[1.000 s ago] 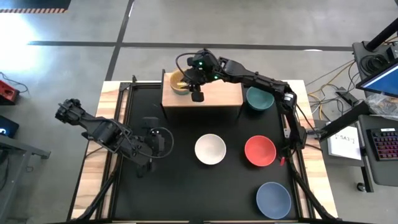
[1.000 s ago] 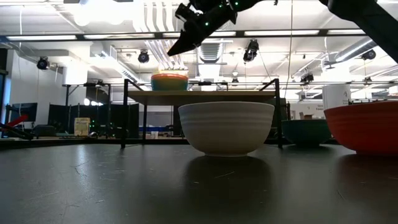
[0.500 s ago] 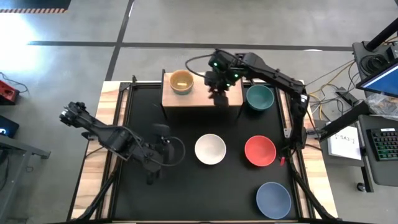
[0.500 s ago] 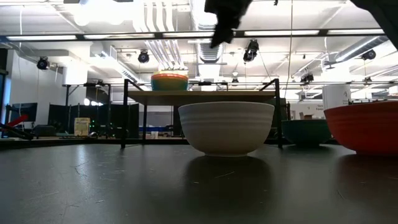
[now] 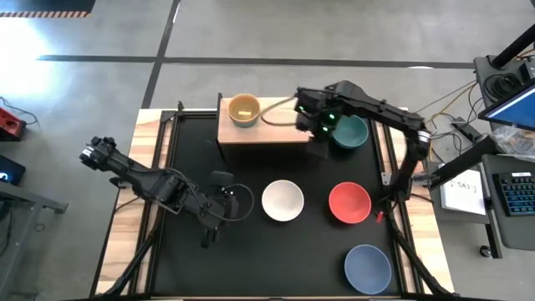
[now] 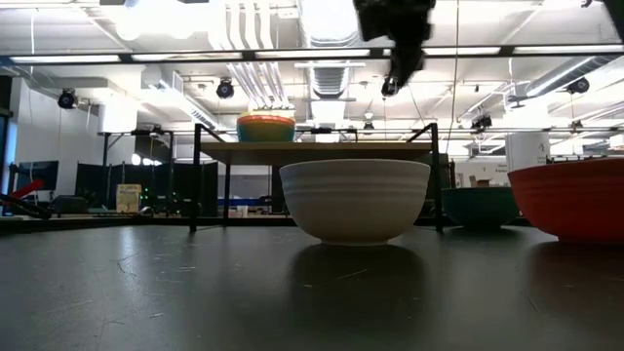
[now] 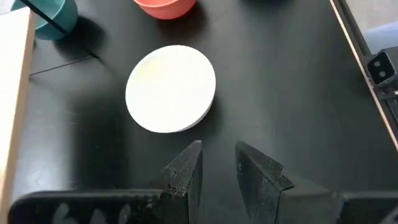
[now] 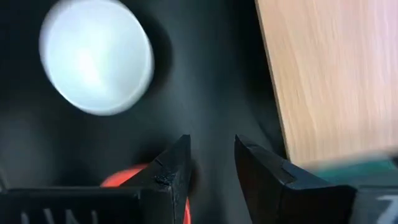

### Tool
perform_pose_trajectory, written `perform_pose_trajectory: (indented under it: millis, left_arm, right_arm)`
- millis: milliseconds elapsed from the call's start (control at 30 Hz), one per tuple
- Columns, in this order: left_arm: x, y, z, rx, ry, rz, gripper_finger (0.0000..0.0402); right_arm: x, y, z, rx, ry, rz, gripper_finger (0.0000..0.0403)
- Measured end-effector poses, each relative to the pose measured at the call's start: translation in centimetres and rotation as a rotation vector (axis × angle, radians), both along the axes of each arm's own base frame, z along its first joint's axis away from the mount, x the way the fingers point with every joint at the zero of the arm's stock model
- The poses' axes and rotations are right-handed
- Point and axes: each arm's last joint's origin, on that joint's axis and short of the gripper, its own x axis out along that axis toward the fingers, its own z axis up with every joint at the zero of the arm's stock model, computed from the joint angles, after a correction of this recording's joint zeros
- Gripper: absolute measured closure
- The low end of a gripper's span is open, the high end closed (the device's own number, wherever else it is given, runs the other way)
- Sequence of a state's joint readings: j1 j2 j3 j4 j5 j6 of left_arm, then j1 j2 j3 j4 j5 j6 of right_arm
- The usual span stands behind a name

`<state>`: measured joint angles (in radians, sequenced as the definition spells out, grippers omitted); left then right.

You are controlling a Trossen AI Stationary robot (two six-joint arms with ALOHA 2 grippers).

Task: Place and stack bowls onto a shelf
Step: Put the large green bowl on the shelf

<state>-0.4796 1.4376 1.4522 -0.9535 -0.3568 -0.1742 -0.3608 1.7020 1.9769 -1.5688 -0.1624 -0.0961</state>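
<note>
Tabletop [image 5: 251, 259]: black mat, laid over a light-wood bench.
Keyboard [image 5: 517, 194]: seen at the right edge.
Paper sheet [image 5: 465, 191]: placed beside the keyboard.
Floor [image 5: 100, 84]: grey concrete, marked with dark lines.

We see two dark jointed arms | right arm [image 5: 376, 109] shows green lights near the wrist | left arm [image 5: 150, 180] matte black, looped cable | blunt black fingers [image 7: 183, 174] with rough pads

Pale matt wood shelf [image 5: 272, 127] at 12 o'clock, matt black tabletop [image 5: 251, 251] edged in light wood, smooth plastic white bowl [image 5: 282, 201] with faintly ribbed wall, glossy red bowl [image 5: 349, 203] at 3 o'clock
</note>
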Motion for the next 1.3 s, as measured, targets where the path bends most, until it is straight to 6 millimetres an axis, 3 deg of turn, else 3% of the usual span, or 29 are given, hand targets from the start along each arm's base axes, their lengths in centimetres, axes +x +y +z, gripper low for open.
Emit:
perform_pose_trajectory:
  millis: [100, 233, 367, 567, 733, 900, 1067, 1300]
  left_arm:
    - [0.3, 0.0, -0.5, 0.003, -0.021, -0.015, 0.0324]
    - [0.6, -0.2, -0.2, 0.015, -0.08, -0.06, 0.0324]
    - [0.8, -0.2, -0.8, 0.026, -0.08, -0.081, 0.0324]
    - [1.0, 0.2, -1.0, -0.006, -0.077, -0.088, 0.0324]
    - [1.7, 1.8, -0.6, -0.093, -0.059, -0.095, 0.0324]
    - [2.3, 3.6, -1.2, -0.172, -0.01, -0.126, 0.0324]
    - [2.6, 4.7, -1.7, -0.165, 0.011, -0.164, 0.0324]
    - [2.4, 5.5, -1.5, -0.104, 0.013, -0.215, 0.0324]
  right_arm:
    - [-2.3, 1.1, -0.5, -0.06, 0.028, -0.054, 0.0296]
    - [-4.8, 1.9, -1.6, -0.112, -0.091, -0.165, 0.0303]
    - [-7.2, 2.6, -3.6, -0.142, -0.174, -0.206, 0.0305]
    - [-10.0, 2.6, -6.9, -0.145, -0.107, -0.206, 0.0305]
    - [-10.5, 2.3, -8.3, -0.145, -0.065, -0.219, 0.0305]
    - [-10.4, 1.5, -9.2, -0.288, -0.002, -0.208, 0.0299]
    - [-10.4, -0.2, -10.2, -0.404, 0.107, -0.329, 0.0279]
    - [-10.4, -3.6, -12.1, -0.341, 0.201, -0.44, 0.0231]
